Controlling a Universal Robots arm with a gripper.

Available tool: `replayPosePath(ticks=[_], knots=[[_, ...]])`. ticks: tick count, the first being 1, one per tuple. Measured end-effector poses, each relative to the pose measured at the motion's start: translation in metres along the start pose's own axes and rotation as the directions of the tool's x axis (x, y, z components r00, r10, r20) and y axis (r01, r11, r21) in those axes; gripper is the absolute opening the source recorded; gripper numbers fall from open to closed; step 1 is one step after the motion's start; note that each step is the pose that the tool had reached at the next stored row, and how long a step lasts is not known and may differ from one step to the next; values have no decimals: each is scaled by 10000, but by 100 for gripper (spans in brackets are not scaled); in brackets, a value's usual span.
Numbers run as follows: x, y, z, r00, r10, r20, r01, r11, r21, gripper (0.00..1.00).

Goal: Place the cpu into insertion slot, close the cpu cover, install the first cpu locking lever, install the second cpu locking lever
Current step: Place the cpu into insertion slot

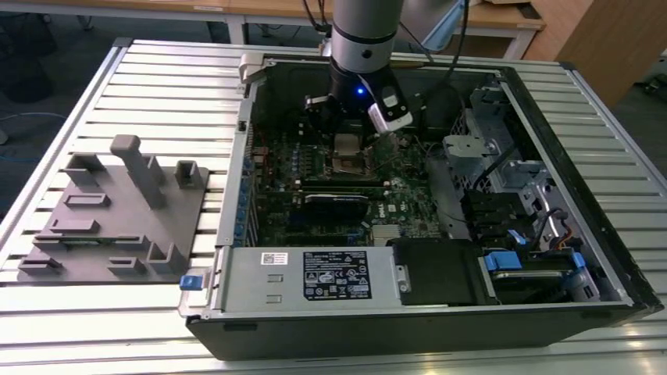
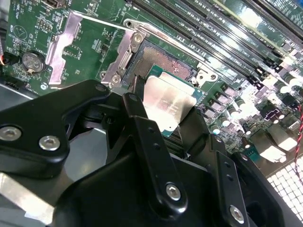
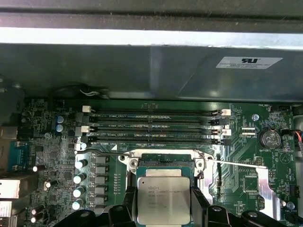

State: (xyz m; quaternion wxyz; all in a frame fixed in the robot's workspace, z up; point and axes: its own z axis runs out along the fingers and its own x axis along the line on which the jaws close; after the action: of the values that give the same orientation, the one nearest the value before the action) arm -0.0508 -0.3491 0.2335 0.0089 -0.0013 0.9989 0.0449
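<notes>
The gripper [image 3: 163,204] holds the cpu [image 2: 168,106] just over the insertion slot [image 3: 163,162].

The open computer case [image 1: 417,332] stands all around the gripper, and the green circuit board [image 3: 246,184] lies beneath it, with the long memory slots [image 3: 151,127] further out beyond the fingertips. The slot sits directly under and a little ahead of the fingertips, and a thin lever rod [image 3: 236,164] is swung out to one side of it. The 2 fingers [image 2: 144,132] are closed only to the width of the chip and pinch it by 2 opposite edges. I cannot tell if the chip already touches the socket; it looks not seated. To place it well, I think the chip must stay level, with its 4 edges square to the rim. It should go straight down without sliding, and be let go only once it lies flat.
</notes>
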Motion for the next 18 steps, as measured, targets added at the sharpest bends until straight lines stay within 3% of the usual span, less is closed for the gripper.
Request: replayPosePath(ticks=[4, 8, 18], knots=[[0, 0, 5, 9999, 128, 14, -128, 9999, -1, 54], [0, -1, 17, 9966, 815, 75, -816, 9967, 9, 54], [1, -3, 33, 9729, 2304, 213, -2305, 9731, 15, 54]])
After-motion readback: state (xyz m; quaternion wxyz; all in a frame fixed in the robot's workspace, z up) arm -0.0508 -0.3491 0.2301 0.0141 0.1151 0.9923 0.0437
